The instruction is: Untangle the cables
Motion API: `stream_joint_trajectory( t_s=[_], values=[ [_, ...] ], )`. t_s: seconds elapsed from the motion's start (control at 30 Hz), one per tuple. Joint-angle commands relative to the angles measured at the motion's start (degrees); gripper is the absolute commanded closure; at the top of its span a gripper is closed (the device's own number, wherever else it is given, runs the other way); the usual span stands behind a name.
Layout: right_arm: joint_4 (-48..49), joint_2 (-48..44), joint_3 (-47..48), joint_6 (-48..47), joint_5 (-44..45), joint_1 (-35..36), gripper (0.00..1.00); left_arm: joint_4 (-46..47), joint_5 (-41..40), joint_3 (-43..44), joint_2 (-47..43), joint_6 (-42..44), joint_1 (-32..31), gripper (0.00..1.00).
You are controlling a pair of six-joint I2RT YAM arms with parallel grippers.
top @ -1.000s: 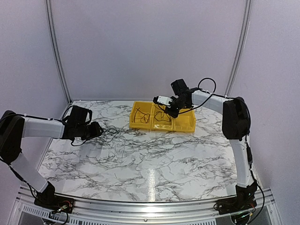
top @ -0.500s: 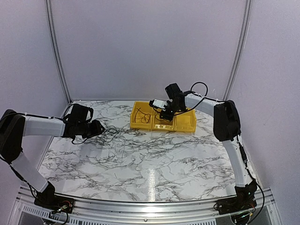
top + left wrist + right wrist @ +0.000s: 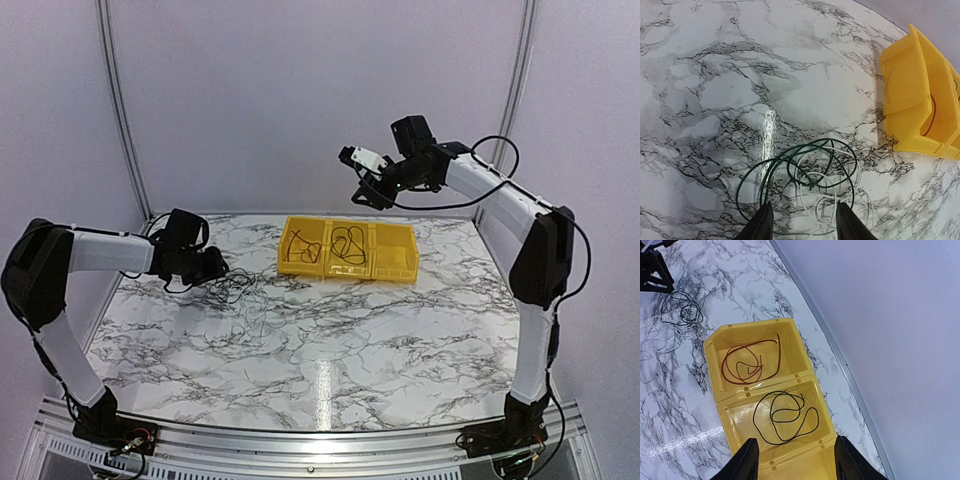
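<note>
Up and away from the middle bin, where it was reaching a moment ago, my right claw (image 3: 369, 190) is now hanging high above the yellow bins (image 3: 345, 272), with its two fingers apart and nothing between them. A black cable (image 3: 785, 415) is lying in loose loops in the middle bin, so I am guessing that one is now sorted. A reddish cable (image 3: 747, 362) is curling round in the bin next to it, on the side nearer my left arm. My left claw (image 3: 802, 225) is sitting low at the left side of the bench (image 3: 350, 350), a little nearer the bins than before. Its fingers are apart too, and not pinching anything. Just under and in front of it the tangle of cables (image 3: 805, 172) is lying flat. Up close I am seeing thin green and white wires there, looping over each other like a messy nest. They are looking floppy and springy, and the bench is looking smooth and shiny like marble, so they could be slipping when I am pulling. The bins are hard, bright plastic with slanted walls. I am thinking the next job is picking one wire out of that nest.
</note>
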Motion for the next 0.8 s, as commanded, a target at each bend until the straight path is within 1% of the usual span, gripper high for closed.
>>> stream_joint_trajectory(
  t_s=[0.0,0.17,0.2,0.3,0.43,0.5,0.53,0.6,0.7,0.73,0.77],
  values=[
    [-0.8,-1.3,-6.1,1.0,-3.1,-0.5,0.48,-6.7,-1.6,6.3,4.3,1.9,0.4,0.55],
    [-2.1,-2.6,-8.9,0.4,-3.4,-0.5,0.48,-13.9,0.7,13.4,10.0,13.2,0.3,0.53],
    [-2.1,-3.0,-9.4,0.1,-3.2,-0.5,0.48,-15.1,-0.3,14.0,10.8,15.3,0.3,0.51],
    [-2.0,-3.7,-10.5,0.0,-3.0,-0.5,0.48,-17.8,-4.3,15.4,11.7,21.4,0.3,0.5],
    [-2.0,-4.0,-11.2,0.8,-4.1,-0.5,0.49,-20.4,-9.0,17.2,13.4,26.9,0.3,0.54],
    [-2.0,-3.9,-11.2,1.1,-4.5,-0.4,0.49,-21.3,-9.6,18.1,14.5,28.3,0.3,0.58],
    [-2.0,-3.9,-11.1,1.2,-4.6,-0.4,0.49,-21.5,-9.7,18.7,15.0,28.6,0.3,0.62],
    [-2.0,-3.8,-10.8,1.4,-4.8,-0.3,0.49,-21.8,-9.6,19.8,15.2,28.7,0.3,0.74],
    [-1.7,-3.6,-10.6,1.6,-5.2,-0.2,0.5,-21.7,-9.2,20.0,13.7,28.2,0.3,0.96],
    [-1.7,-3.5,-10.6,1.6,-5.4,0.0,0.5,-21.7,-9.1,19.9,13.3,28.2,0.3,1.0],
    [-1.7,-3.3,-10.5,1.6,-5.5,0.2,0.5,-21.7,-8.8,19.8,12.6,28.3,0.3,1.0]
  ],
)
